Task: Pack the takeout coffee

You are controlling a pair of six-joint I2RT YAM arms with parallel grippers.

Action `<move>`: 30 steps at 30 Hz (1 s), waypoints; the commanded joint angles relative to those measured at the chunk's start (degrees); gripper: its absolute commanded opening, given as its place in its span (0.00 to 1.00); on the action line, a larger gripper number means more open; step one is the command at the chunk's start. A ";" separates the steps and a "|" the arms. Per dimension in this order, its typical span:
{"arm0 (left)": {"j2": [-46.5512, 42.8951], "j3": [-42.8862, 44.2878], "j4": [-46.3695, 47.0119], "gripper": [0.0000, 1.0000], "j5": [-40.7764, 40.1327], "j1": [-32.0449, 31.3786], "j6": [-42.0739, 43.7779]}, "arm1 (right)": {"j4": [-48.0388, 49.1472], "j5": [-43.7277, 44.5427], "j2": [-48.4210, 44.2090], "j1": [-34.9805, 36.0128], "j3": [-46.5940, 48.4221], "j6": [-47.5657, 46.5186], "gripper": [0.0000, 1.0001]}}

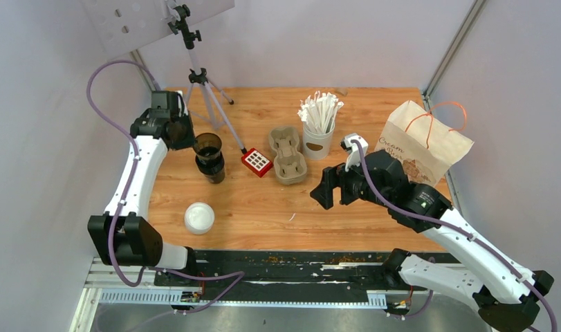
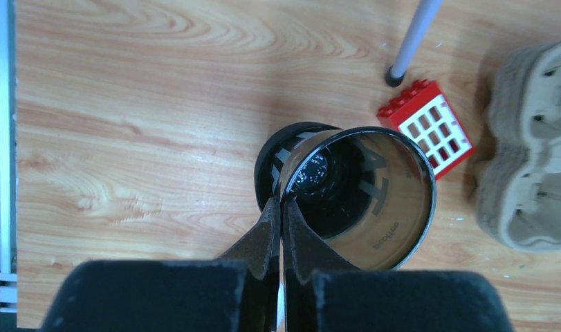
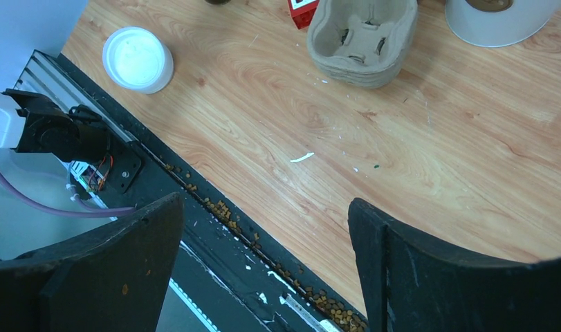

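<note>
Two dark brown cups stand stacked at the left of the table, both without lids. My left gripper (image 1: 182, 133) (image 2: 281, 204) is shut on the rim of the upper cup (image 1: 207, 145) (image 2: 381, 221), one finger inside and one outside, holding it tilted over the lower cup (image 1: 213, 170) (image 2: 267, 162). The upper cup's inside is tan with a dark bottom. A round white lid (image 1: 199, 218) (image 3: 137, 59) lies near the front left edge. My right gripper (image 1: 326, 188) (image 3: 263, 207) is open and empty above the right-middle of the table.
A beige pulp cup tray (image 1: 288, 155) (image 3: 364, 34) (image 2: 533, 173) lies mid-table, with a red brick (image 1: 256, 162) (image 2: 429, 124) beside it. A white cup of wrapped sticks (image 1: 319, 131) and a paper bag (image 1: 422, 142) stand at the back right. A tripod (image 1: 205, 90) stands behind the cups.
</note>
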 commanded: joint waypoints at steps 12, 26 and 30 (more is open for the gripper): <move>-10.10 7.44 -4.02 0.00 15.20 0.38 -0.17 | -0.93 7.09 -3.05 -0.06 3.98 0.12 0.88; -25.85 -11.01 -1.59 0.00 8.71 -25.22 -6.24 | -2.37 5.83 -5.21 -0.11 3.12 1.44 0.89; -25.93 -15.07 3.51 0.00 5.30 -32.98 -10.24 | -2.78 7.59 -6.73 -0.10 2.30 1.52 0.89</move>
